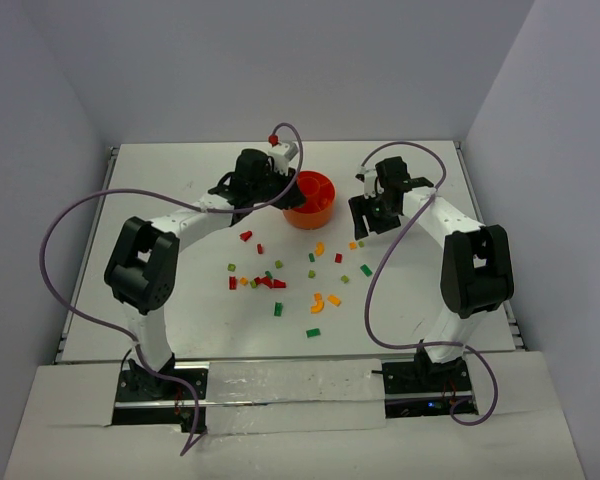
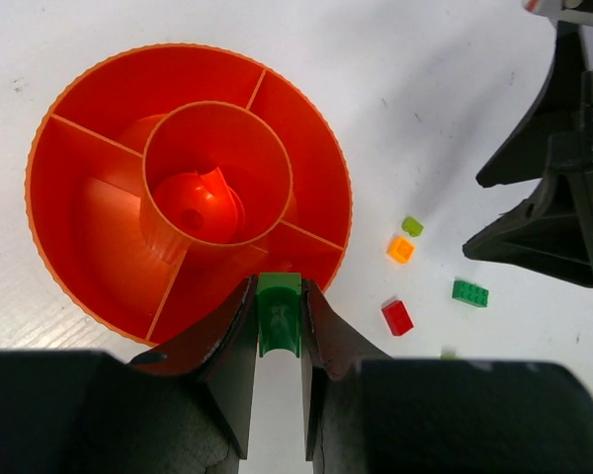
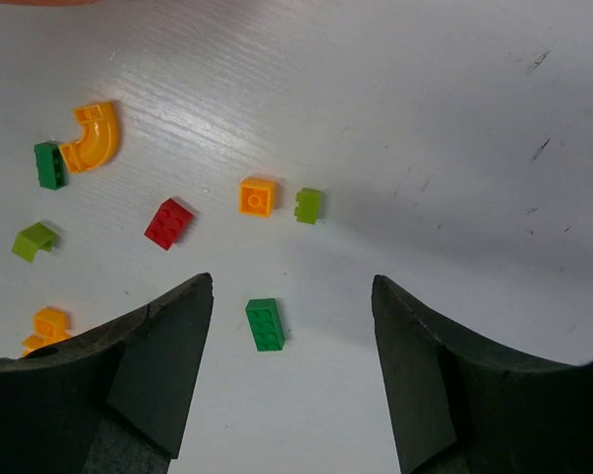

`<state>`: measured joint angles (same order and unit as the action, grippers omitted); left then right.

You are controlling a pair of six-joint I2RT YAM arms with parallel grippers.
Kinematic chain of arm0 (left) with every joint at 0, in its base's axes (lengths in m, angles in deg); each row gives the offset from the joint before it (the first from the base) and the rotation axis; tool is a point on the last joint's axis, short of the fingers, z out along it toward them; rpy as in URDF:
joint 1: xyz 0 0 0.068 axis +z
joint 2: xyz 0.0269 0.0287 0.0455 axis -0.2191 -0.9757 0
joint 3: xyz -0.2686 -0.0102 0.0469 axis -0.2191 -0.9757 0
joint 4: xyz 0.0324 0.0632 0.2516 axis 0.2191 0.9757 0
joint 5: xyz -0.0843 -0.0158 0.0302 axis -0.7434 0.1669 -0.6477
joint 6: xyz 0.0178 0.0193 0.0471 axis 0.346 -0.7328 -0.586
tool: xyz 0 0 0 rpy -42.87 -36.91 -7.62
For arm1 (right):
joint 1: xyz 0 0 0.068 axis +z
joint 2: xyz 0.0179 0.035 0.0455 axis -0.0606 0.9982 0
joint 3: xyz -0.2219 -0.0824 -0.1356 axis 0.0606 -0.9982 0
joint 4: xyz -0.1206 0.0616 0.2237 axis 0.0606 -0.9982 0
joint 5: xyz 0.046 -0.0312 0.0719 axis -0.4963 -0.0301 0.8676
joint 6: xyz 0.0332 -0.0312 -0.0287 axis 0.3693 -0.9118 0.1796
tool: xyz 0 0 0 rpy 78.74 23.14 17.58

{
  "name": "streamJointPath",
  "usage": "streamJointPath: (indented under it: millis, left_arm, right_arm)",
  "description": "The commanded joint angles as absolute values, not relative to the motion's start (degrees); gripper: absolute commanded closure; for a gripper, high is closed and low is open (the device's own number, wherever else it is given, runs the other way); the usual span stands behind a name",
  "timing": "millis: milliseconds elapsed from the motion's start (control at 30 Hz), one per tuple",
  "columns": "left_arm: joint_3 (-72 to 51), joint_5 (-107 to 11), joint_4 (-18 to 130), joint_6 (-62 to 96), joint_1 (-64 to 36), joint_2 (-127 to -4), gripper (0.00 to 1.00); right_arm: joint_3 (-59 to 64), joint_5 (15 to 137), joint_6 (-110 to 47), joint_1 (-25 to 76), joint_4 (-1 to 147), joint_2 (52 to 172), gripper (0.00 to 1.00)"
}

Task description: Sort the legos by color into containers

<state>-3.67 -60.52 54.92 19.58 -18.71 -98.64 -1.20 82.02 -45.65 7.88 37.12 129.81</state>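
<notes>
- Left arm: it rises from its base to a raised elbow, and the forearm reaches forward and inward. The left claw (image 1: pixel 276 190) hangs at the near-left side of the orange bowl (image 1: pixel 325 213).
- Left claw state: clamped on a green brick (image 2: pixel 279 316). A finger presses each long side, and the brick lies lengthwise, pointing ahead.
- Directly ahead of the left claw, the brick's front end sits over the bowl's nearest outer compartment, at the rim. We cannot tell if it touches.
- Bowl: a central round cup (image 2: pixel 217 168), with dividing walls running out to the rim.
- Right arm: elbow high, forearm angled forward and inward. The right claw (image 3: pixel 292 288) points down at the table (image 1: pixel 180 200) to the right of the bowl, apart from it.
- Right claw state: jaws wide apart, nothing gripped.
- Between the right claw's fingers a dark green brick (image 3: pixel 265 324) lies flat on the table, nearer the view's left finger and touching neither.
- Ahead of the right claw: an orange square brick (image 3: pixel 257 196) just beside a lime brick (image 3: pixel 308 205). A red brick (image 3: pixel 168 223) lies ahead-left.
- Farther left of it, an orange curved piece (image 3: pixel 94 136) lies against another green brick (image 3: pixel 49 165).
- Behind both claws, toward the arm bases, the other legos (image 1: pixel 270 283) lie scattered: red, green, orange and yellow-green.
- Surface: the table is white, with faint scuffs ahead-right of the right claw.
- Room: plain pale walls (image 1: pixel 280 60) on three sides. A grey-purple cable (image 1: pixel 70 220) loops off each arm.
</notes>
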Motion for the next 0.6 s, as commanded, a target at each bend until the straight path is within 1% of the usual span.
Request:
streamJointPath:
  millis: [0, 167, 433, 567]
  left_arm:
    - [-2.12, -58.82, 52.27, 18.34, -19.21, -99.22, 0.77]
    - [-2.03, -58.01, 52.18, 18.15, -19.25, -99.54, 0.72]
    - [-0.89, -56.89, 52.62, 17.55, -19.25, -99.72, 0.50]
    - [0.31, -56.90, 53.58, 17.22, -19.28, -98.89, 0.48]
  right_arm:
    - [0.38, 82.75, -45.55, 7.34, 38.05, 130.22, 0.27]
    - [0.25, 82.97, -45.55, 7.34, 38.10, 130.31, 0.27]
    - [0.34, 83.06, -45.64, 7.42, 38.19, 130.31, 0.27]
    - [-0.01, 82.74, -45.75, 7.39, 38.45, 130.31, 0.27]
